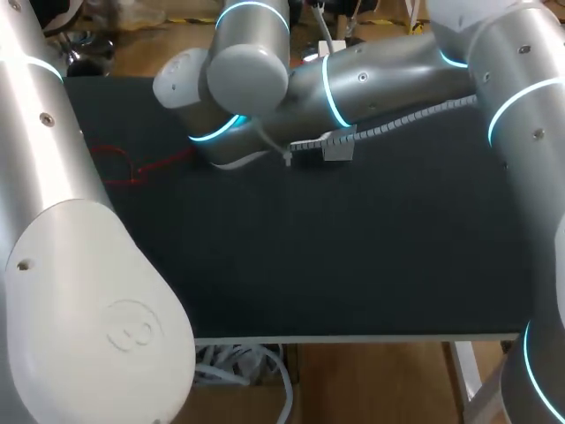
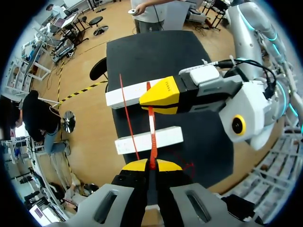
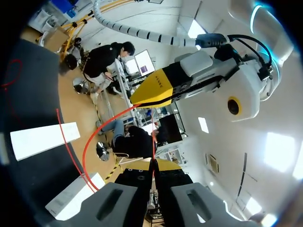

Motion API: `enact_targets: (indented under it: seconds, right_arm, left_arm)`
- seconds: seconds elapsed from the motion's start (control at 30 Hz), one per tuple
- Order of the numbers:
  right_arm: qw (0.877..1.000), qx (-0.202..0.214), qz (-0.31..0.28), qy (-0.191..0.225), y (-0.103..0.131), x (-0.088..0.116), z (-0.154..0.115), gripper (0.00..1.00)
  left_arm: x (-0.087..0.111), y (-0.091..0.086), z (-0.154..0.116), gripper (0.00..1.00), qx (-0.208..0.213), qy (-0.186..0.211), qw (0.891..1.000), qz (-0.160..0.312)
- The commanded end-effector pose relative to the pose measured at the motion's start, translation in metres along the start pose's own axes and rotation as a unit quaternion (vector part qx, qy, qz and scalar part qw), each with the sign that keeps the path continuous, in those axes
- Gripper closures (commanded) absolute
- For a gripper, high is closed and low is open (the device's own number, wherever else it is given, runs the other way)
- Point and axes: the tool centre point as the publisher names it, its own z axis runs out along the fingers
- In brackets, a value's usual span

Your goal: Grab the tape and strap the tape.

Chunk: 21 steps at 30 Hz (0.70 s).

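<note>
Between my left jaws, which are clenched on it, a thin red tape (image 2: 153,151) runs straight to my right jaws, also clenched on it. Below the tape lie two white rectangular blocks (image 2: 165,137), apart and roughly parallel, on the black bench (image 2: 156,52); a further red strand (image 2: 128,113) crosses both.

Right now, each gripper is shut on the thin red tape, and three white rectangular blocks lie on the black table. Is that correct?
Not three: the left wrist view shows two white rectangular blocks on the black table. The left gripper and the right gripper are each shut on the thin red tape.
</note>
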Motion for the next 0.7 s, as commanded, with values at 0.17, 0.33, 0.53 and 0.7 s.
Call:
enact_targets:
  seconds: [0.17,0.33,0.53,0.7]
  right_arm:
    - [1.000,0.006,-0.005,0.005,-0.006,-0.006,-0.005,1.00]
    - [0.999,0.010,-0.034,-0.007,-0.010,-0.008,-0.005,1.00]
    - [0.996,0.009,-0.083,-0.022,-0.009,-0.010,-0.004,1.00]
    - [0.996,0.015,-0.088,-0.026,-0.013,-0.012,-0.004,1.00]
  left_arm:
    - [-0.001,-0.001,-0.001,1.00,-0.002,0.002,1.000,0.000]
    - [-0.001,-0.001,-0.001,1.00,-0.002,0.002,1.000,0.000]
    - [-0.001,-0.001,-0.001,1.00,-0.002,0.002,1.000,0.000]
    - [-0.001,-0.001,-0.001,1.00,-0.002,0.002,1.000,0.000]
